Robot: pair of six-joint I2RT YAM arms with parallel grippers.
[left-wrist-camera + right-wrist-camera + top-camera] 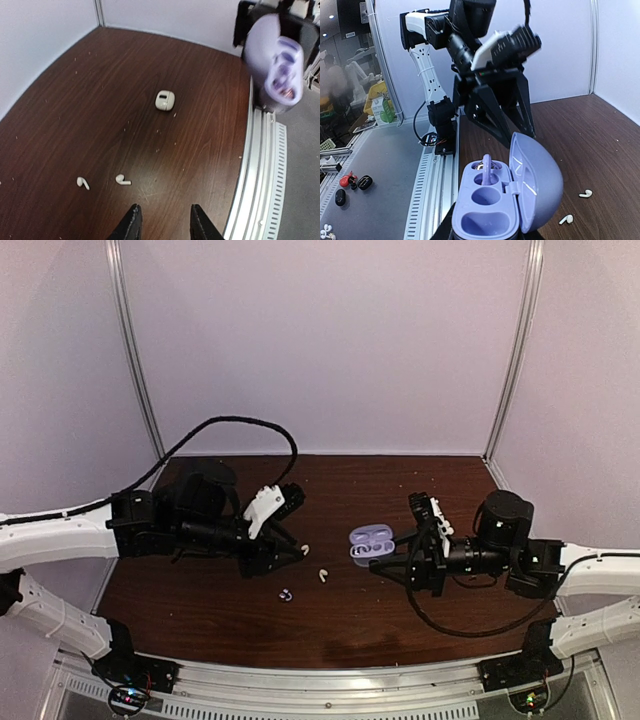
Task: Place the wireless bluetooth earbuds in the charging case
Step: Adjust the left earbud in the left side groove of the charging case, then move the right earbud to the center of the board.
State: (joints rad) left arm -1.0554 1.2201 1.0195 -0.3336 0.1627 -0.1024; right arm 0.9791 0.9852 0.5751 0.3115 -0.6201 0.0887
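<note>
My right pincer point(385, 560) pinches the charging case point(490, 200) lid-open for loading, my left pincer point(162, 215) spread near white earbuds point(122, 179).

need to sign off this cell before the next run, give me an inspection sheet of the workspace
surface: dark wood table
job's things: open purple charging case, what looks like one purple earbud in it; two white earbuds and one rounded earbud lying loose
clutter: pale specks
grippers: left gripper jaws apart, empty; right gripper jaws shut on the case
cables: black cable looping behind left arm
surroundings: pale walls, metal rail at near edge
</note>
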